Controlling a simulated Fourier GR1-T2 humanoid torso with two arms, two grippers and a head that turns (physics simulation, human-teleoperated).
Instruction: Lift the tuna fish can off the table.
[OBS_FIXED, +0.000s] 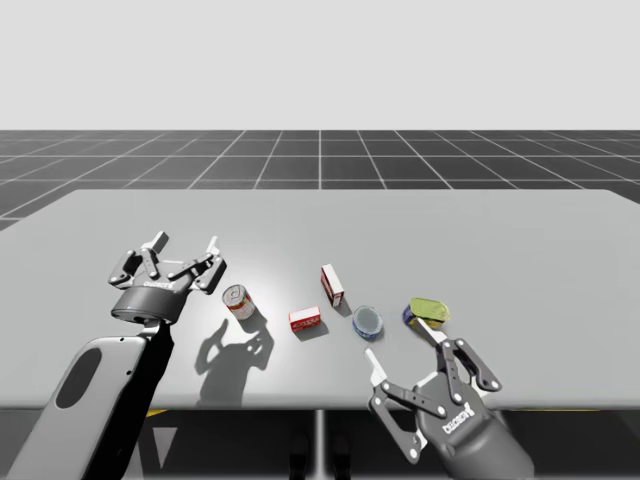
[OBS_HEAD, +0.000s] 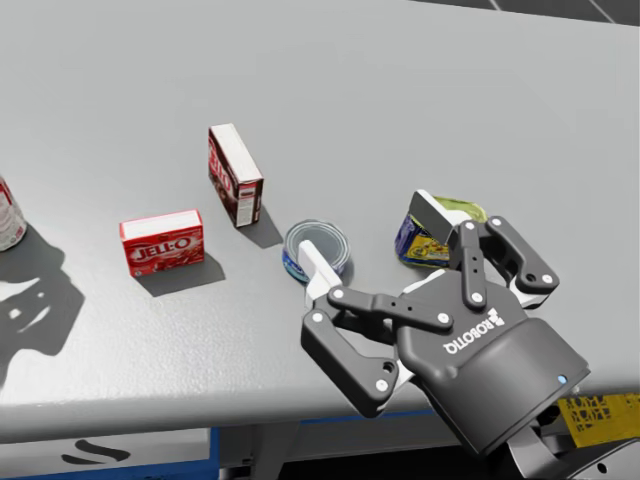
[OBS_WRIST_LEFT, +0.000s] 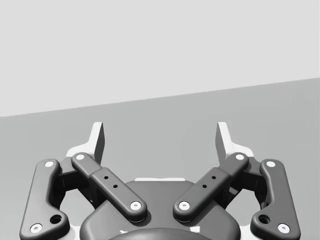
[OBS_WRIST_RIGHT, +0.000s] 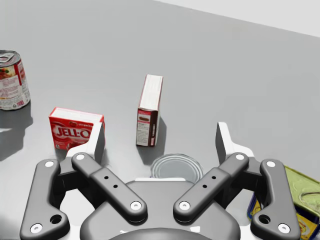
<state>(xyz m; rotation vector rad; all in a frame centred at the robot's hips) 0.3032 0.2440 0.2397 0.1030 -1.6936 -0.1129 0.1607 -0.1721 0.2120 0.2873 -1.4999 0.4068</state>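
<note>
Grey table (OBS_FIXED: 500, 230), pretty plain setup. Got the tuna can (OBS_FIXED: 367, 321) lying flat on it, lid up, near the front edge and a bit right of centre in the high view. Sits between a flat box (OBS_FIXED: 305, 320) on its left and a yellow-topped tin (OBS_FIXED: 428, 311) on its right, near both, touching neither. Has an upright box (OBS_FIXED: 332, 286) just behind it, red like the flat one. Further left, past the flat box: a tall can (OBS_FIXED: 238, 301), standing.

Right gripper (OBS_FIXED: 402, 345): hovering at the table's front edge, just short of the tuna can, fingers spread wide and clamped on nothing. Same deal from the right wrist view: tuna can (OBS_WRIST_RIGHT: 176, 169) straight ahead of the palm, lined up with the gap between the fingers, upright box (OBS_WRIST_RIGHT: 150, 110) beyond that, flat box (OBS_WRIST_RIGHT: 75, 129) out past one finger, tin (OBS_WRIST_RIGHT: 300, 200) beside the other, tall can (OBS_WRIST_RIGHT: 11, 80) farthest off. Head view: one fingertip over the tuna can's (OBS_HEAD: 317, 250) near rim, the other in front of the tin (OBS_HEAD: 412, 243). Can't tell contact from that angle.

Left gripper (OBS_FIXED: 185, 245): raised over the table's left part, near the tall can, also spread wide with nothing between the fingers. Points out across the table top in the left wrist view (OBS_WRIST_LEFT: 160, 135).
</note>
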